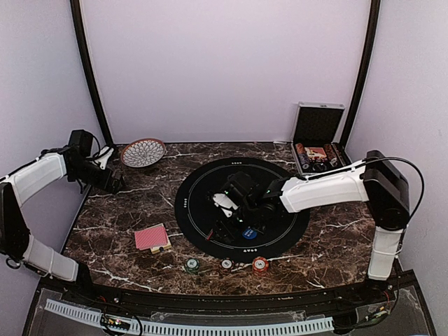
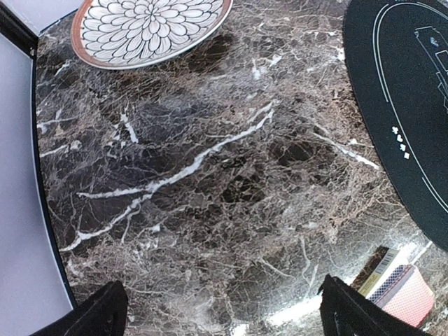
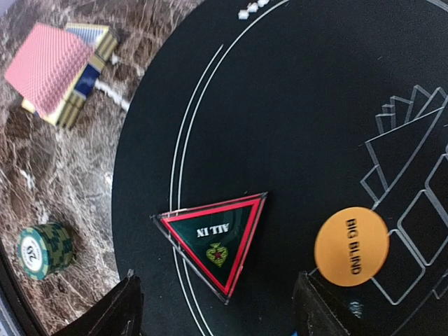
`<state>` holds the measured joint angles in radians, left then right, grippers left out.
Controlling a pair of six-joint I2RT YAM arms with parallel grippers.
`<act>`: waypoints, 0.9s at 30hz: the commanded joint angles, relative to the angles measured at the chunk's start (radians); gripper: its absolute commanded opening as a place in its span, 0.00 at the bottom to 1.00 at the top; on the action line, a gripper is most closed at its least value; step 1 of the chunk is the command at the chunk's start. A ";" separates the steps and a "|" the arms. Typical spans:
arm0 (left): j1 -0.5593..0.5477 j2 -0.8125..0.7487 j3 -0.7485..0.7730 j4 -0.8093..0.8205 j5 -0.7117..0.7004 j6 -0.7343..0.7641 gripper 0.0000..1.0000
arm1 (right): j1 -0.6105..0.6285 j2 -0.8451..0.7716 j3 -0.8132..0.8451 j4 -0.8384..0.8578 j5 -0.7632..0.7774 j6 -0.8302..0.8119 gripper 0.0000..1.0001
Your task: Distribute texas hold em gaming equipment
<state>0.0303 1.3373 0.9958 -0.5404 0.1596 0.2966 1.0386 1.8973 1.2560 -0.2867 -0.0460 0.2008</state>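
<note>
A triangular plaque [image 3: 213,241], dark with a red border and lettered "ALL IN", is laid flat on the black round felt mat [image 3: 294,105], across its white ring lines. Near it on the same mat an orange round chip [image 3: 350,246] printed "BIG BLIND" is seen. The right gripper [image 3: 217,311] is held over the plaque's lower tip, with its black fingers [image 3: 112,315] spread to either side and nothing clasped between them.

Off the mat, on the brown marble-patterned table [image 3: 42,168], a green-and-white chip stack [image 3: 45,250] marked "25" is stood. A red-backed deck of playing cards [image 3: 49,66] is rested on a blue-and-gold card box [image 3: 94,56]. In the top view a white chip [image 1: 227,264] and a red chip stack [image 1: 260,265] are lined up beside the green stack, and a blue chip [image 1: 249,233] is seen on the mat.

The left gripper [image 2: 227,315] is held wide open over bare marble, near the patterned round bowl [image 2: 150,28]. The silver hinged case [image 1: 318,140] is stood open at the far right.
</note>
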 commanded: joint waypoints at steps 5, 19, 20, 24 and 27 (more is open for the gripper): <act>0.003 -0.038 0.079 -0.132 0.115 0.097 0.99 | 0.039 0.064 0.039 -0.009 0.042 -0.040 0.74; -0.010 -0.100 0.072 -0.188 0.209 0.121 0.99 | 0.041 0.121 0.056 -0.010 0.098 -0.061 0.58; -0.012 -0.100 0.071 -0.188 0.207 0.124 0.99 | 0.041 0.128 0.060 -0.006 0.102 -0.060 0.56; -0.021 -0.103 0.071 -0.190 0.191 0.132 0.99 | 0.039 0.160 0.093 0.005 0.126 -0.048 0.48; -0.023 -0.106 0.065 -0.187 0.187 0.136 0.99 | 0.037 0.187 0.124 0.016 0.153 -0.035 0.41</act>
<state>0.0143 1.2606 1.0538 -0.7021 0.3408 0.4122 1.0725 2.0323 1.3293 -0.3058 0.0650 0.1471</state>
